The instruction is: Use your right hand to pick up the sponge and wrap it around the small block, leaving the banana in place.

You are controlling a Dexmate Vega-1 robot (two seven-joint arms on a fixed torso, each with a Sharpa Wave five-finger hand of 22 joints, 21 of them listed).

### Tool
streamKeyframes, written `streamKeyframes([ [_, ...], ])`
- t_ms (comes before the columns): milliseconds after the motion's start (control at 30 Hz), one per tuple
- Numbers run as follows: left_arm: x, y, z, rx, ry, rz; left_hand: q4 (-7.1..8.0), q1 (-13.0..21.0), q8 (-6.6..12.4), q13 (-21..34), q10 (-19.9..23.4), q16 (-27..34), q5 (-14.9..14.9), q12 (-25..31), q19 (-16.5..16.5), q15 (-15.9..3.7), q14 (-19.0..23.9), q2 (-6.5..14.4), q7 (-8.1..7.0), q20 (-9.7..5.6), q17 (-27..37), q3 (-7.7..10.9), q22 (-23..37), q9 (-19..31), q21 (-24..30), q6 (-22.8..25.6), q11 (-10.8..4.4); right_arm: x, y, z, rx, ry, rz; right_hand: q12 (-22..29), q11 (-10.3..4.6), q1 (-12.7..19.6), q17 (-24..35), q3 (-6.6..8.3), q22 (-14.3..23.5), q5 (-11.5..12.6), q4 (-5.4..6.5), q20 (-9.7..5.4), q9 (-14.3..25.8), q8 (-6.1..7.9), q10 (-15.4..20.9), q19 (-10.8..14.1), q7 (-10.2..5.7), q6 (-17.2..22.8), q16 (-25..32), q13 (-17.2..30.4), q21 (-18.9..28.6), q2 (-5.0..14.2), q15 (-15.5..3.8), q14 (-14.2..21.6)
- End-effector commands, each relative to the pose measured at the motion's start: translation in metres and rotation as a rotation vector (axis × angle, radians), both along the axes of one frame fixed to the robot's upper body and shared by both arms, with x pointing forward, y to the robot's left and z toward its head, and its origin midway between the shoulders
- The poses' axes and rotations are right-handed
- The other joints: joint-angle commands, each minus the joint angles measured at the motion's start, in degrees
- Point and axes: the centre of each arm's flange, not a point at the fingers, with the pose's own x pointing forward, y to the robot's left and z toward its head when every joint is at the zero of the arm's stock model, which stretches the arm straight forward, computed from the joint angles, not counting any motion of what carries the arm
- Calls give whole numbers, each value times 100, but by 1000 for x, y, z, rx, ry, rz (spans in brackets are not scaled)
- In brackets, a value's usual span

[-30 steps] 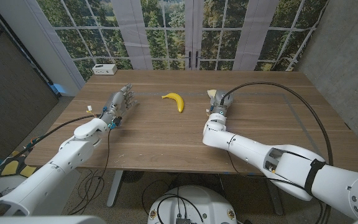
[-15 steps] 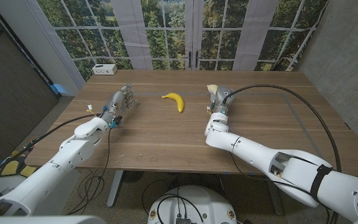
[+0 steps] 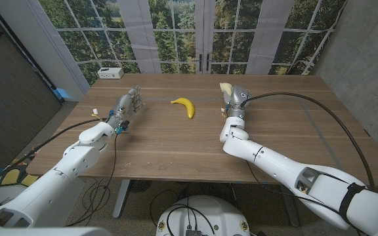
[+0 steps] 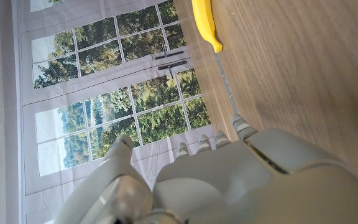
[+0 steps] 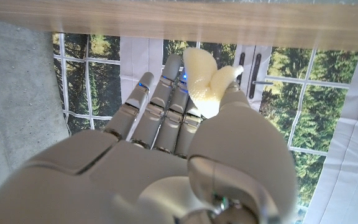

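Sponge (image 5: 205,79) is pinched between thumb and fingers of the right hand (image 3: 233,99) — raised at the table's (image 3: 274,131) 1 o'clock (banana (image 3: 184,106) undisturbed). Wrapping remains — no block visible.

obstacle: banana (image 3: 184,107) mid-table | bare table (image 3: 176,141) around it
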Motion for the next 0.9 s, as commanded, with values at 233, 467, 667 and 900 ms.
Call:
streamKeyframes([
  [233,-2,-5,6,6,-12,2,-37,0,18,32,-303,1,6,24,8,-27,-21,29,-37,63,24,3,26,13,-14,-677,5,-23,-24,19,167,-60,180,56,6,150,39,86,16,-49,16,-53,14,-53,54,17,-519,599,-32,36,61,23,-510,58],
  [467,-3,-6,8,7,-13,5,-38,-1,18,32,-297,-1,6,27,12,-28,-28,28,-34,61,24,2,26,13,-12,-677,-3,-29,-37,23,226,-65,232,60,32,175,56,120,15,-84,32,-66,19,-92,37,45,-500,602,-39,55,80,23,-508,67],
  [667,-4,-8,10,8,-17,3,-39,-1,19,32,-302,-2,7,24,8,-33,-30,30,-33,63,24,4,26,13,-14,-673,-28,-33,-50,24,271,-67,267,66,24,192,71,154,15,-125,57,-74,23,-133,26,100,-476,611,-53,77,113,20,-502,71],
  [900,-7,-9,13,9,-24,9,-41,0,16,32,-309,-2,7,21,10,-25,-29,30,-36,61,24,4,26,13,-13,-678,24,-37,-68,26,320,-59,338,76,70,222,84,192,15,-158,69,-88,27,-170,25,183,-459,614,-64,95,156,22,-512,82],
])
